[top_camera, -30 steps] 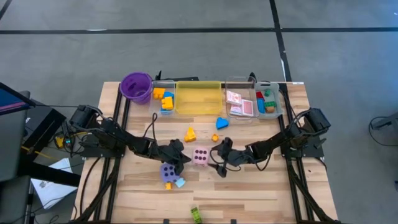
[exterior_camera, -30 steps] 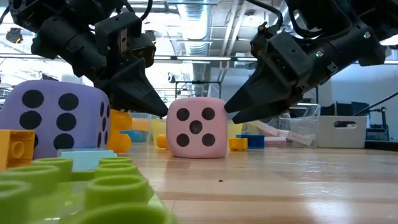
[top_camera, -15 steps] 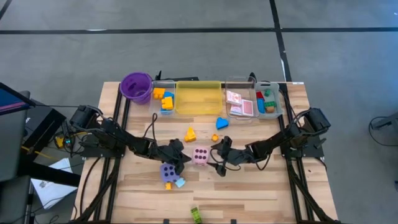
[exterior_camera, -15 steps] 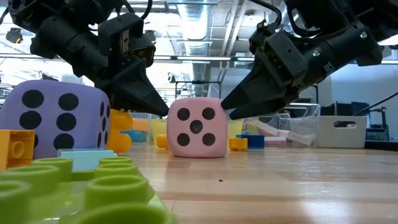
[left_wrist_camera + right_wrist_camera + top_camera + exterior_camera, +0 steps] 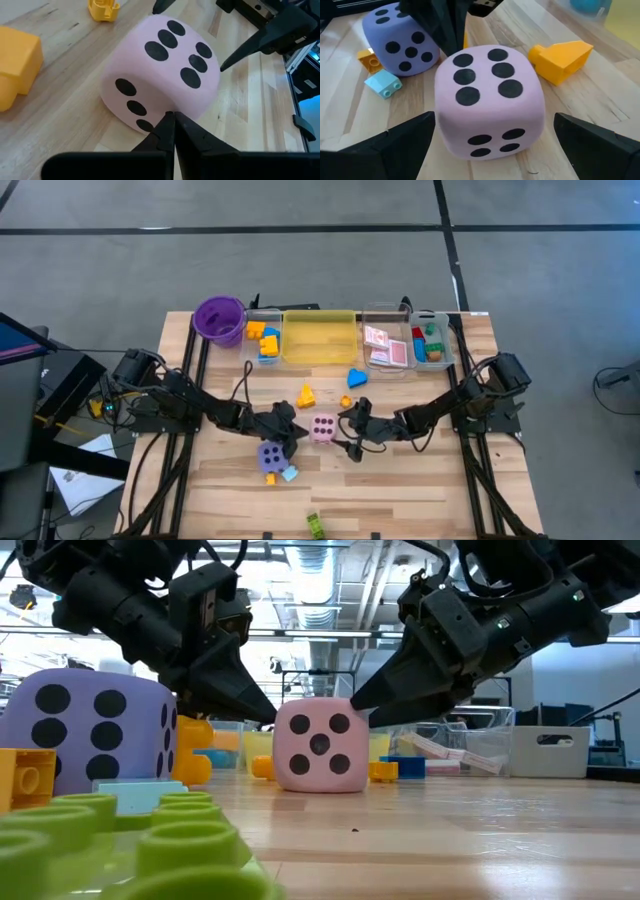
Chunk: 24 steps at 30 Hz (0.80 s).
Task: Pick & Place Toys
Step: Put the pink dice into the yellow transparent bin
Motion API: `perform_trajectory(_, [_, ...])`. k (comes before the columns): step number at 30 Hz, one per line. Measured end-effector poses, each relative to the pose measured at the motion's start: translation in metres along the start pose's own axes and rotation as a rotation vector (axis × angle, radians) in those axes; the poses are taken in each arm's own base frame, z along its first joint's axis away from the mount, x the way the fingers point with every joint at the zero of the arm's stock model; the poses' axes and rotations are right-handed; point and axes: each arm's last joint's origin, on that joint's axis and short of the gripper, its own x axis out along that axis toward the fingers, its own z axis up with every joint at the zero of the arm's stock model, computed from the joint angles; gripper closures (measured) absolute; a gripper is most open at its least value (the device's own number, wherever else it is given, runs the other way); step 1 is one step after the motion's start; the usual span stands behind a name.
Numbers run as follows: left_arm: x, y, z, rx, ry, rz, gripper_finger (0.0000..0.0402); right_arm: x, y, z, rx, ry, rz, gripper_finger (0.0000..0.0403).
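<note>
At the middle of the tabletop (image 5: 420,480), the purple die (image 5: 270,455) is lying left of the pink die (image 5: 322,429). The left pincer (image 5: 170,131), fingers together, is pressing its tip against the pink die's left side, while the right pincer (image 5: 495,145) is straddling it from the right, fingers spread apart.

The pink die (image 5: 323,429) is hemmed in: the left gripper (image 5: 291,436), its fingers pressed together, touches one side, and the right gripper (image 5: 347,431) straddles the other with fingers spread. The purple die (image 5: 270,454) crowds the near left. Bare tabletop (image 5: 420,480) lies near right.
</note>
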Motion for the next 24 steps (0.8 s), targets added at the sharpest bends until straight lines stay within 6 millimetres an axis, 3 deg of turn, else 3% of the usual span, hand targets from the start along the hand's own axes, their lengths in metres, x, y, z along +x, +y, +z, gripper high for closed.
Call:
perform_trajectory(6, [0.0,0.0,0.001,0.001,-0.003,0.002,0.0401,0.01,0.002,-0.006,-0.006,-0.033,0.017,0.0003])
perform_trajectory(14, [-0.001,-0.001,-0.002,0.031,0.019,-0.001,0.0402,0.052,0.017,-0.016,-0.072,-0.021,0.019,0.0002])
perform_trajectory(24, [-0.001,0.002,-0.003,0.038,0.012,0.018,0.0402,0.045,0.016,-0.004,-0.099,-0.033,-0.131,0.0002])
